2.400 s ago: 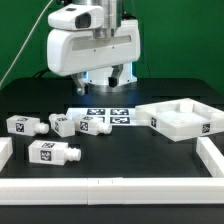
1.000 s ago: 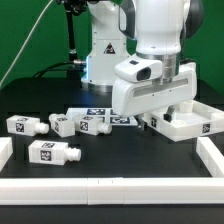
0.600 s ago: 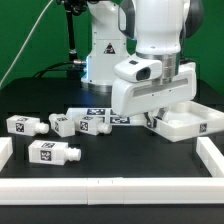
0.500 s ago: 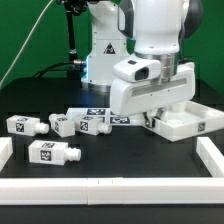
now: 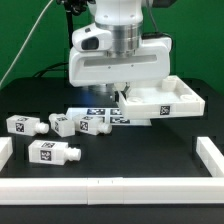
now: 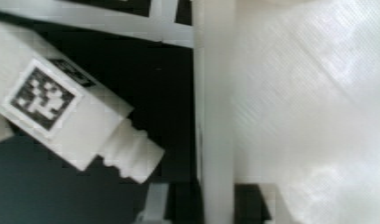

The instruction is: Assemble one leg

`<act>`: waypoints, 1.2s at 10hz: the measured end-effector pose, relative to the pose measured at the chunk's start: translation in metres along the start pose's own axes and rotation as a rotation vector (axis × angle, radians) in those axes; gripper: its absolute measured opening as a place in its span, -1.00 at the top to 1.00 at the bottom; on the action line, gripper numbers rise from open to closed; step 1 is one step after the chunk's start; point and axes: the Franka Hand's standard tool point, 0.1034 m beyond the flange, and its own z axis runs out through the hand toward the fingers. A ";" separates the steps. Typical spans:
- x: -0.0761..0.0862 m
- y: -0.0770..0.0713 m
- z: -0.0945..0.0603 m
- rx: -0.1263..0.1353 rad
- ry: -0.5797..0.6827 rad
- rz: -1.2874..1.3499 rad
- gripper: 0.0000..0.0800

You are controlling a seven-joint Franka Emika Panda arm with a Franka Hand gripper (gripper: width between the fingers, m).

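White tray (image 5: 165,100): you'll find it at the exterior view's right, slightly tilted and apparently raised off the black table (image 5: 150,150).
Gripper (image 5: 122,93): closed on the tray's thin side wall. In your wrist view, dark fingers (image 6: 157,205) sit on either side of it.
Legs: all four lie on the table. The front leg (image 5: 53,153) lies alone, while the left leg (image 5: 22,124), middle leg (image 5: 62,124) and right leg (image 5: 95,125) form a row by the marker board (image 5: 103,112).
Wrist view: one leg (image 6: 62,105), tag up, lies just beside the gripped wall — which of the four, you can't tell.
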 end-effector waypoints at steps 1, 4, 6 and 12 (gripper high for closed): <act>-0.001 0.000 0.003 0.000 -0.002 -0.021 0.86; -0.001 0.000 0.004 0.000 -0.005 -0.021 0.86; 0.010 0.010 -0.007 0.006 -0.034 0.056 0.86; 0.025 0.034 -0.010 0.020 -0.118 0.235 0.86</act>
